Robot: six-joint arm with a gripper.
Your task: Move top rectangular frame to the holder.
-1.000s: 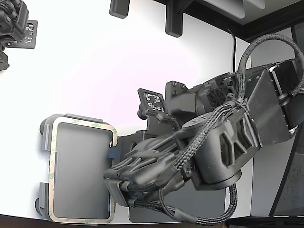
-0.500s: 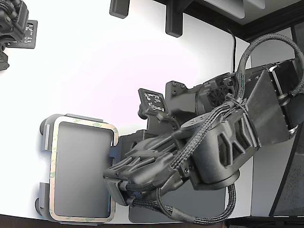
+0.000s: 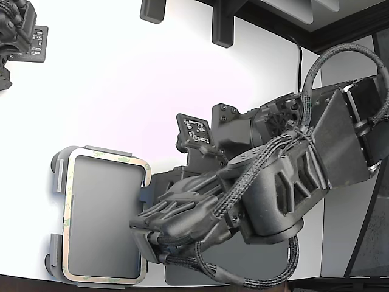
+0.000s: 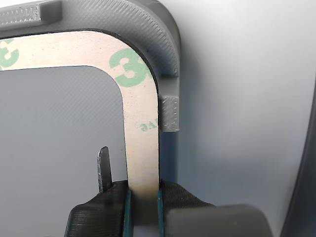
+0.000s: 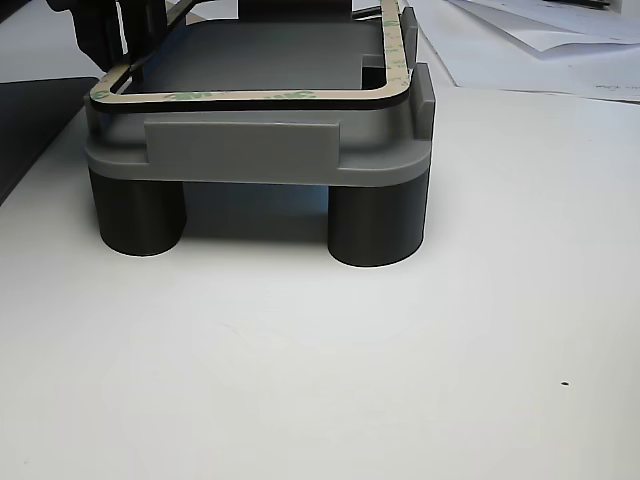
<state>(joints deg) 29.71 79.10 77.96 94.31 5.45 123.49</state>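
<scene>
Wrist view shows the hand (image 4: 143, 197) closed on 1 long side of the frame (image 4: 142, 148), a finger pressed against each edge of the tan strip. The strip carries green printed marks and curves round a rounded corner just beyond the grip. Its outer edge runs just inside the raised grey wall of the holder (image 4: 168, 44), and a small ribbed tab of that wall stands right beside the strip. Inside the frame's hollow centre lies the holder's flat grey floor.

From the exterior view, the frame (image 3: 68, 201) sits on the holder (image 3: 59, 182) near the exterior view's left, close to the lower edge of the white surface (image 3: 121, 91). The black arm (image 3: 267, 188) reaches in from the exterior view's right, and the hand (image 3: 143, 234) meets the frame's near long side just below the upper corner.

Seen low from the other view, the frame (image 5: 250, 96) lies along the holder's top, within its raised tabs. The holder (image 5: 250, 150) stands on round dark feet on the surface (image 5: 350, 380). Whether the gripped side is fully seated or slightly lifted, I cannot tell.
</scene>
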